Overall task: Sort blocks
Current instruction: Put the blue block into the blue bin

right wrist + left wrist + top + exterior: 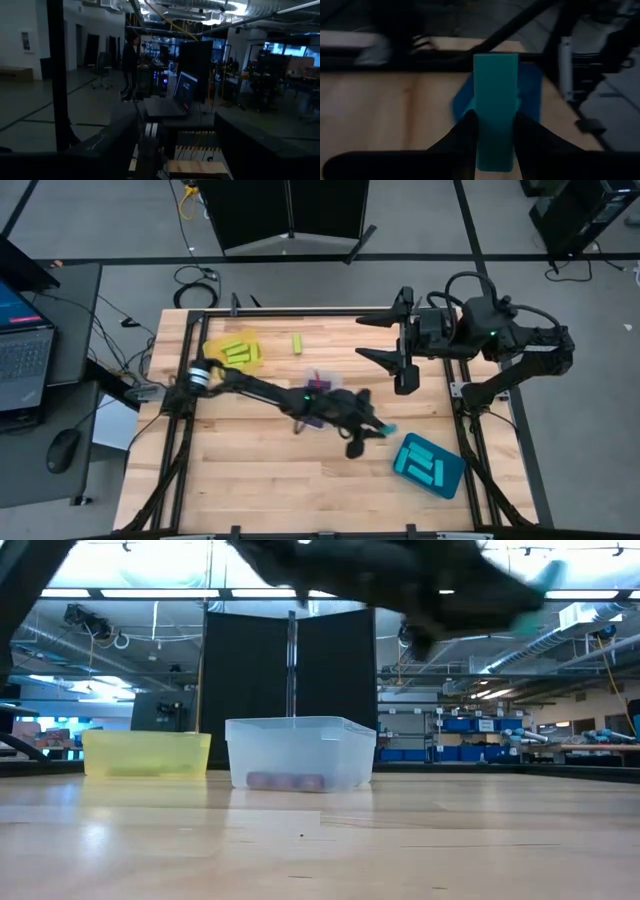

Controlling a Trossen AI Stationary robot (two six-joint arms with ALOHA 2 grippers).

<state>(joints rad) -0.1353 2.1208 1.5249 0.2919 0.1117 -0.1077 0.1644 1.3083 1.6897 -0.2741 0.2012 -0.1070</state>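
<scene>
The left tool (492, 142) was clamped on a cyan block (495, 110), carried clear of the surface (270, 470) toward the teal tray (405, 468) just ahead, which held cyan blocks. Behind it, the clear tray (298, 752) kept purple ones, the yellow tray (252, 340) lime-green. The right tool (385, 338) waited apart, spread wide and empty.
</scene>
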